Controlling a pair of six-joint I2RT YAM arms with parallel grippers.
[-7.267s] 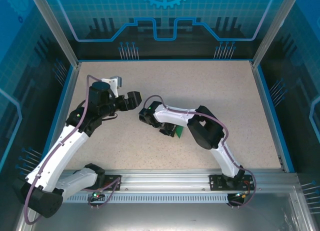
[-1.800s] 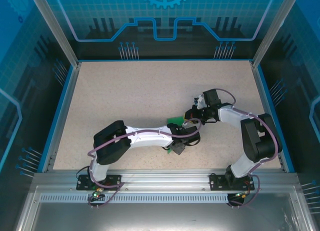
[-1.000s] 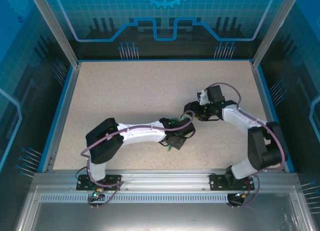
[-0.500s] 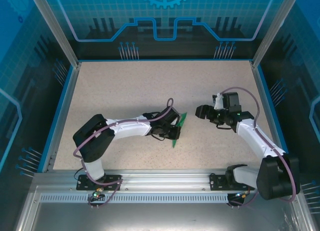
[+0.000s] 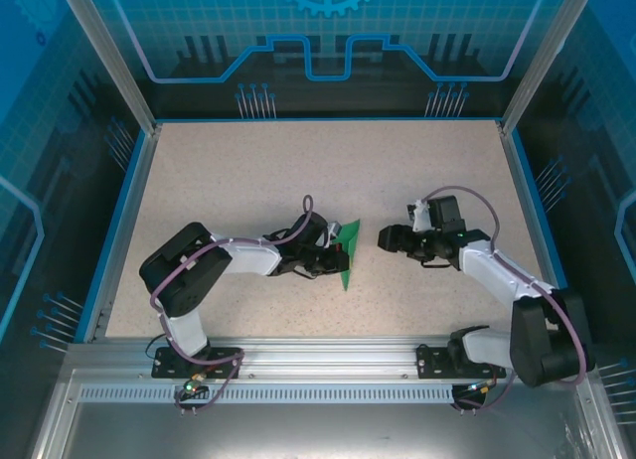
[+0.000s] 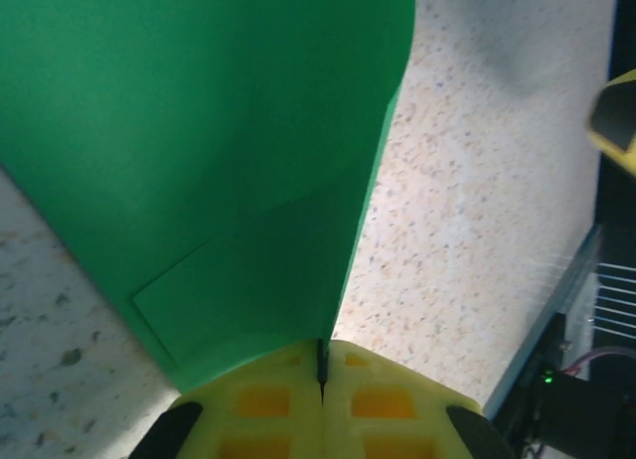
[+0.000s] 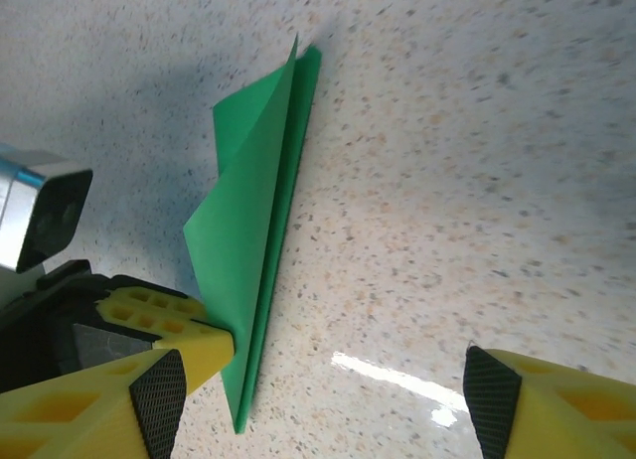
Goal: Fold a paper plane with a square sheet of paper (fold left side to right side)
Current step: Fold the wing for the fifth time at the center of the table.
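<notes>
In the last second the right gripper [image 5: 383, 237] has let go and drawn back to the right. Its jaws are now spread, and it stands near the paper plane [image 5: 347, 255] but apart from it. The left gripper [image 5: 333, 255] has stayed pressed together on the plane's left edge; in the left wrist view its yellow fingertips [image 6: 321, 375] pinch the green paper [image 6: 199, 131] with no gap between them. The left arm has also pulled back a little toward its own side, and the paper came with it.

The plane lies near the middle of the desk [image 5: 298, 171] as a slim pointed dart. In the right wrist view its upper layer [image 7: 243, 230] lifts slightly from the lower one. The fold looks made, but probably the crease still needs pressing flat.
</notes>
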